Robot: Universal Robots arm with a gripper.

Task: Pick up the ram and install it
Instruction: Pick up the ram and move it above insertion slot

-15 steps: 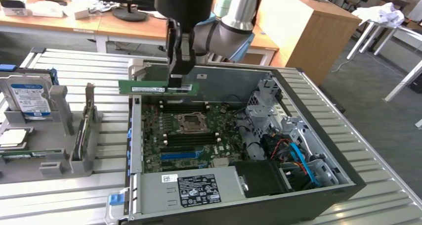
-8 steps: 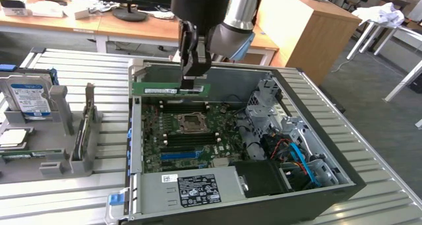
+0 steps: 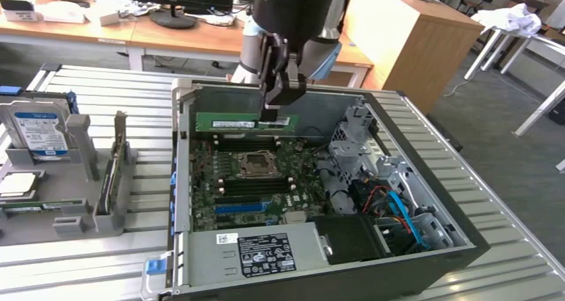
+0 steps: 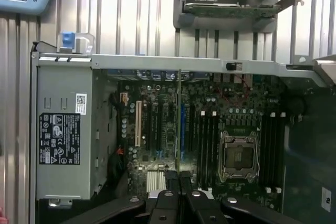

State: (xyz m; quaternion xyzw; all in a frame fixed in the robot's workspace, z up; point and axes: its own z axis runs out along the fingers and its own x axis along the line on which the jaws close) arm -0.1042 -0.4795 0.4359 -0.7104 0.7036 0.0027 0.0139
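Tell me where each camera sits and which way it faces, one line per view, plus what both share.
Exterior view: off the arm, high up, looking down obliquely at the open computer case; shows the arm and its end effector shut on the ram.
Wrist view: on the wrist, looking straight down into the case; shows the fingers with the ram edge-on between them.
Shared: the ram, the motherboard, the labelled power supply.

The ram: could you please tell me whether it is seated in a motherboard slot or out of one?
Out. The ram is held level in the shut gripper, above the motherboard, clear of its slots.
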